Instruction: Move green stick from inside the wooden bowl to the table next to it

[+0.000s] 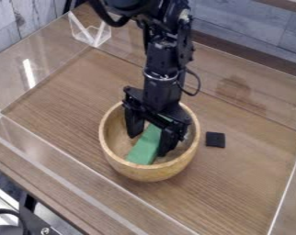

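Observation:
The wooden bowl [126, 163] sits on the brown table [77, 101] near the front middle. Inside it lies the green stick [147, 147], tilted, its upper end rising between the fingers. My black gripper [152, 131] reaches straight down into the bowl, open, one finger on each side of the stick's upper part. Whether the fingers touch the stick is not clear from this view. The stick's lower end rests on the bowl's floor.
A small black square [214, 139] lies on the table just right of the bowl. Clear acrylic walls [40, 151] edge the tabletop at front and left. A clear wire-like stand [92, 33] is at the back left.

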